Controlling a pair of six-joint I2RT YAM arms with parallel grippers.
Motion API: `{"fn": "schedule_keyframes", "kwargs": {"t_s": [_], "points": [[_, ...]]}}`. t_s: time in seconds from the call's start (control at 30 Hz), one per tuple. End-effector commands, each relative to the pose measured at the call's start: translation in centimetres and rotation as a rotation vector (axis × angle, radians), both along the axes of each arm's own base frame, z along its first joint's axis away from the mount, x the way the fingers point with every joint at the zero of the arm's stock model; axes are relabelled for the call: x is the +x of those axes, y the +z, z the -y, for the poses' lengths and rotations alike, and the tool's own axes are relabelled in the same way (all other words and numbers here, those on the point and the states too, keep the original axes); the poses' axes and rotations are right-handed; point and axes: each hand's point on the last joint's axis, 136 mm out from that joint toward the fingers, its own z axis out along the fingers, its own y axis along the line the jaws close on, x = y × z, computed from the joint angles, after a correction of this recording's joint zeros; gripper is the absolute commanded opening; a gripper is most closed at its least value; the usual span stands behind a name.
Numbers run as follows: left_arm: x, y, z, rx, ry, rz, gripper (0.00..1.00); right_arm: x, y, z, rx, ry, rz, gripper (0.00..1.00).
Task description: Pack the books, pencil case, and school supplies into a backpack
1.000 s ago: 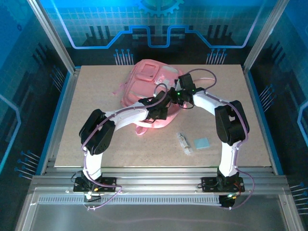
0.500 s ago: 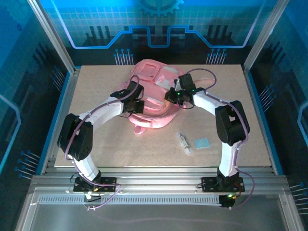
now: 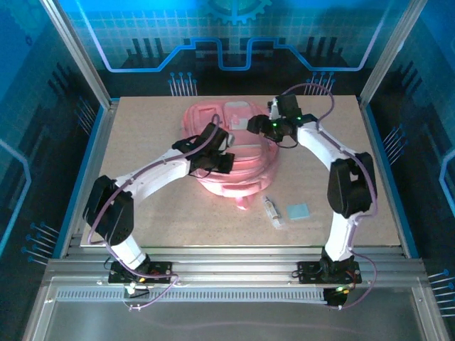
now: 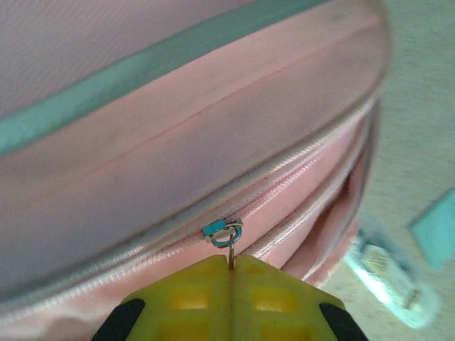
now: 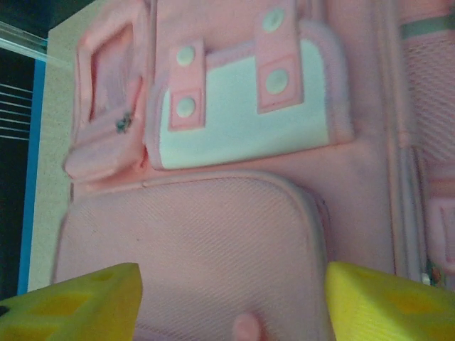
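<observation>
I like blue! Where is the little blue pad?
In the top view, the blue pad lies on the right half of the table, just right of the whitish tube.

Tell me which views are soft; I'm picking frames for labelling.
Left wrist: zipper pull fairly sharp, whitish tube and light-blue pad blurred. Right wrist: backpack soft, yellow fingertips blurrier. Top external: crisp, blue-tinted surround.

The backpack [image 3: 245, 167] lies on the middle of the table [image 3: 128, 135]. A tube [image 3: 271, 210] lies before it to the right. A pad [image 3: 298, 211] lies just right of the tube.
</observation>
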Motion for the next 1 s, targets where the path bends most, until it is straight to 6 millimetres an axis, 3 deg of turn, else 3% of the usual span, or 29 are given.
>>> {"fn": "schedule_keyframes", "kwargs": {"t_s": [0.0, 0.13, 0.27, 0.5, 0.63, 0.73, 0.83, 0.9, 0.97], "points": [[0.3, 2.0, 3.7, -0.114, -0.069, -0.008, 0.0, -3.1, 2.4, 2.5, -0.011, -0.027, 0.004, 0.71], [1.1, 1.5, 5.9, -0.158, -0.094, -0.038, 0.0, -6.0, 1.9, 3.9, 0.023, -0.072, -0.038, 0.71], [1.2, 1.2, 7.1, -0.157, -0.12, -0.042, 0.0, -7.9, 0.5, 3.5, 0.106, -0.102, -0.087, 0.71], [0.2, 0.7, 7.3, -0.161, -0.139, -0.048, 0.0, -9.0, -2.5, 1.0, 0.237, -0.124, -0.184, 0.7], [-0.6, 0.4, 7.5, -0.166, -0.165, -0.061, 0.0, -7.7, -3.9, -0.5, 0.31, -0.145, -0.206, 0.67], [-1.0, -0.1, 6.8, -0.14, -0.157, -0.064, 0.0, -6.6, -4.5, -1.1, 0.34, -0.166, -0.201, 0.55], [-1.3, -0.6, 5.8, -0.108, -0.141, -0.061, 0.0, -6.2, -5.4, -0.9, 0.306, -0.194, -0.195, 0.17], [-1.4, -1.1, 4.9, -0.074, -0.121, -0.057, 0.0, -6.1, -5.7, -0.4, 0.3, -0.208, -0.187, 0.0], [-1.4, -1.5, 3.5, -0.03, -0.089, -0.055, 0.0, -6.1, -5.8, 0.2, 0.294, -0.222, -0.178, 0.0]]}}
